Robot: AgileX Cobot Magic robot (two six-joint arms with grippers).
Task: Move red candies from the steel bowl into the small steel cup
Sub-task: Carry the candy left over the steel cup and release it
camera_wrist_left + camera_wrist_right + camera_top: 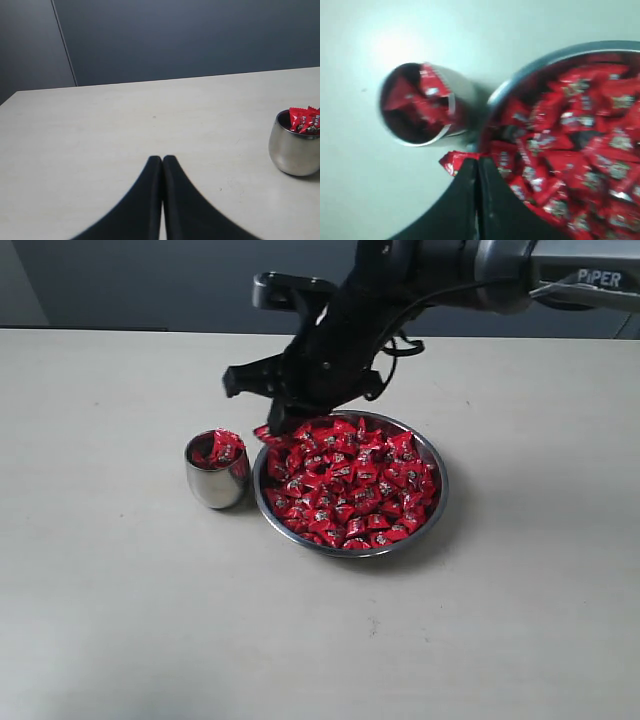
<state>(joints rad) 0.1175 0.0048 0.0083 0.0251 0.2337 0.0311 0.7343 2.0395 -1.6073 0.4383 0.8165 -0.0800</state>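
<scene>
Red candy (451, 162) pinched in right tool (478, 161) at steel bowl (443, 490) rim; left tool (162, 159) closed

The steel bowl (441, 490) at centre frame and the small steel cup (214, 492) to its left were polished, mirror-glossy metal. The red candies (352, 478) had shiny, crinkled, foil-like wrappers. The table (120, 620) looked pale, smooth and matt, and my right gripper (478, 162) was matt black.

tool (477, 163) pinching red candy (451, 161), cup (466, 97) beside bowl (520, 76)
</scene>
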